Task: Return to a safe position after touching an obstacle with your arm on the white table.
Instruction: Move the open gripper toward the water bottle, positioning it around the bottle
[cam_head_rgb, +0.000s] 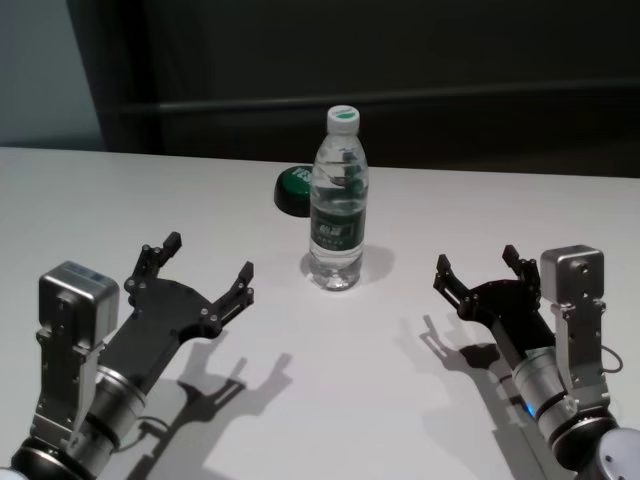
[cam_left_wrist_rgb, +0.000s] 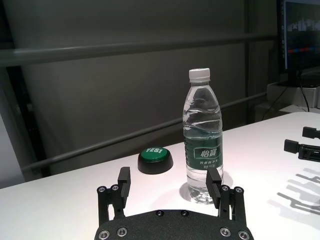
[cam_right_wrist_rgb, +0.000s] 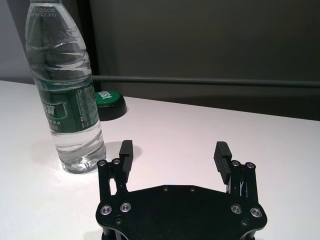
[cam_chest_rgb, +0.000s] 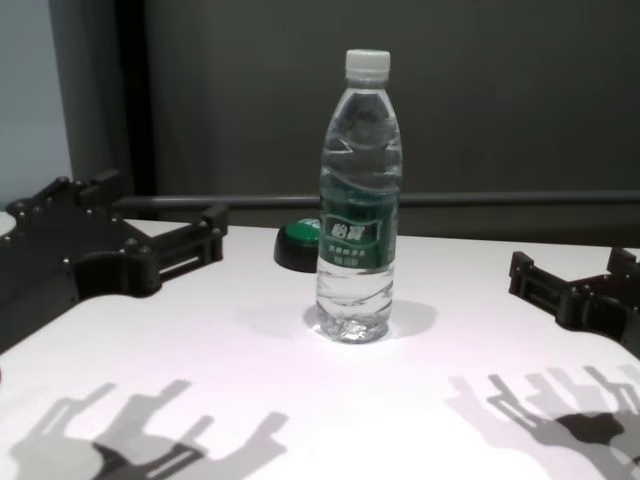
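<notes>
Upright at the middle of the wide matte white surface (cam_head_rgb: 520, 210): tall clear plastic water bottle (cam_head_rgb: 338, 205) with white screw cap and dark green label, partly filled with water. Just behind it, toward 11 o'clock and apart from it: low black dome button with a green top (cam_head_rgb: 292, 189). At 8 o'clock from the bottle, well apart and above the surface: left tool (cam_head_rgb: 208, 265), black fingers spread wide, holding nothing, aimed toward the bottle. At 4 o'clock from the bottle, also well apart: right tool (cam_head_rgb: 478, 268), fingers spread wide and holding nothing. Beneath both tools, dark finger-shaped shadows on the white top. Beyond the far edge, a dark wall with a horizontal rail.
</notes>
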